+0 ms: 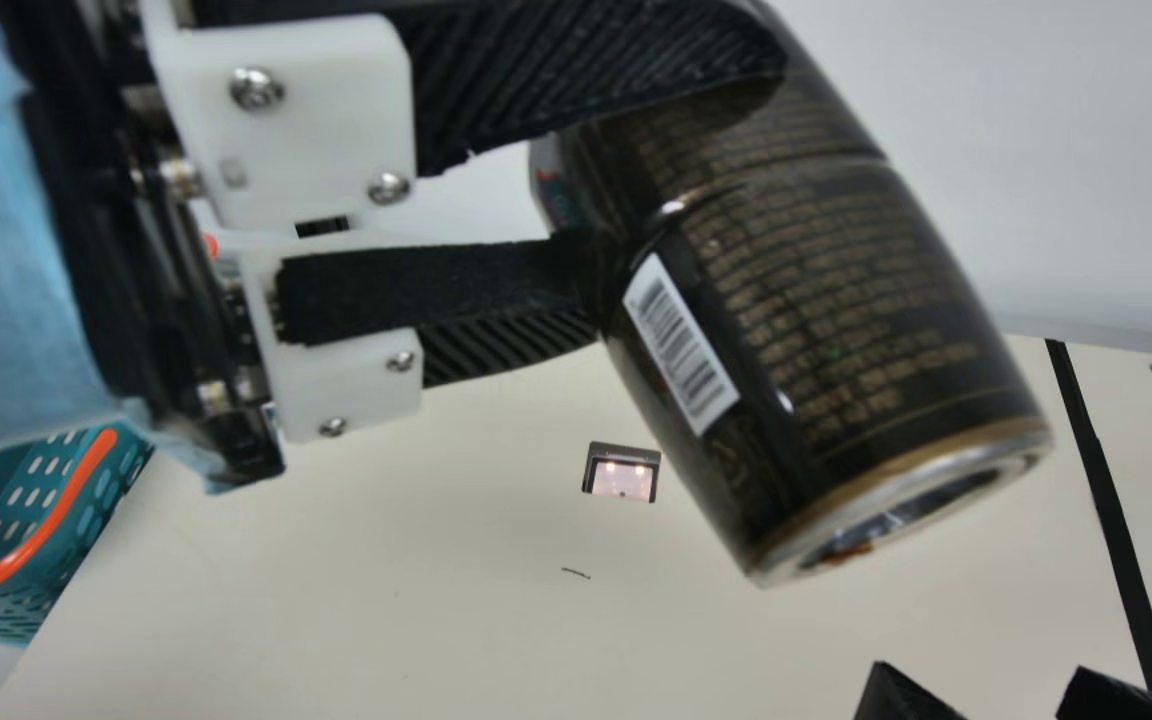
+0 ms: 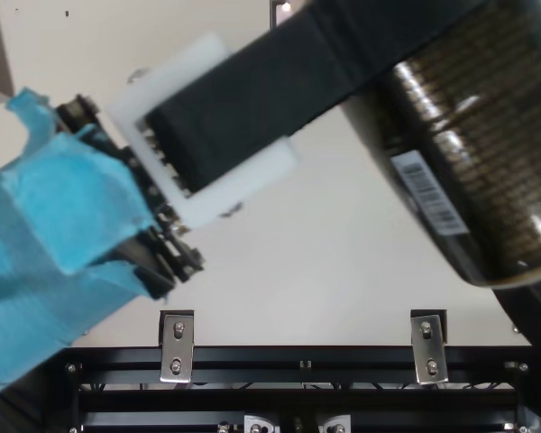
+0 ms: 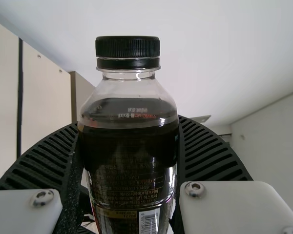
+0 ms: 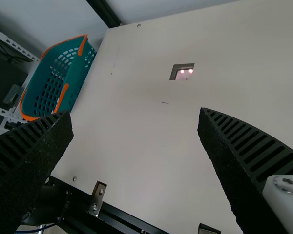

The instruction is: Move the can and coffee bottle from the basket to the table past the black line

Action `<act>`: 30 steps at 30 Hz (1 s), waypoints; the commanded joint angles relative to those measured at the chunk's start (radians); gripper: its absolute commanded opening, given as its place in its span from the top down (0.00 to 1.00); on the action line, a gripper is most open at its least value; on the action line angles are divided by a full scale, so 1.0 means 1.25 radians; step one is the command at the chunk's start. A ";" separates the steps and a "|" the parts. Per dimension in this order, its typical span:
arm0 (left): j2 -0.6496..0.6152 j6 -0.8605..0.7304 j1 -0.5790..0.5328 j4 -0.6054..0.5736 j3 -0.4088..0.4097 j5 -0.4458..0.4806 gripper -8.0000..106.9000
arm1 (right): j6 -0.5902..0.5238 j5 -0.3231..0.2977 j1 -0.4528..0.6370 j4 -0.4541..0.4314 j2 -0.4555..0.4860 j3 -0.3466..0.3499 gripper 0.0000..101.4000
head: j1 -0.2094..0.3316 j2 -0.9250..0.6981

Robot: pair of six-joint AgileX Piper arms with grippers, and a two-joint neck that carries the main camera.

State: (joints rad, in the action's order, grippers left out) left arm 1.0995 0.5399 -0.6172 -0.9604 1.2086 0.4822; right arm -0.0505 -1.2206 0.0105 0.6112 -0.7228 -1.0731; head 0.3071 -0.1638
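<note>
Bottle slants in left pincer, base toward main view's lower right.

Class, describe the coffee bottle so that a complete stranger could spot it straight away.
Start at the cream table and look above it to the left claw. Gripped there is the coffee bottle, dark, with gold print and a white barcode. Its black cap and clear shoulders set it apart from the teal, orange-edged basket.

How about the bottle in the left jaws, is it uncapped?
No, in the left wrist view a black cap sits on the neck of the bottle between the jaws.
</note>
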 commanded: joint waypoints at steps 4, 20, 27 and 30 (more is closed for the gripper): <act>0.021 -0.022 -0.050 -0.041 0.013 -0.017 0.84 | 0.000 0.000 0.000 0.000 0.000 0.000 0.00 | 0.001 0.004; 0.023 -0.024 -0.058 -0.044 0.014 -0.021 0.84 | 0.000 0.000 0.000 0.000 0.000 0.000 0.00 | 0.001 0.004; 0.023 -0.024 -0.058 -0.044 0.014 -0.021 0.84 | 0.000 0.000 0.000 0.000 0.000 0.000 0.00 | 0.001 0.004; 0.023 -0.024 -0.058 -0.044 0.014 -0.021 0.84 | 0.000 0.000 0.000 0.000 0.000 0.000 0.00 | -0.004 0.023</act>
State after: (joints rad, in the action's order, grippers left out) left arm 1.1283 0.5099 -0.6898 -1.0156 1.2266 0.4559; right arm -0.0505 -1.2206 0.0105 0.6113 -0.7228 -1.0731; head 0.3020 -0.1587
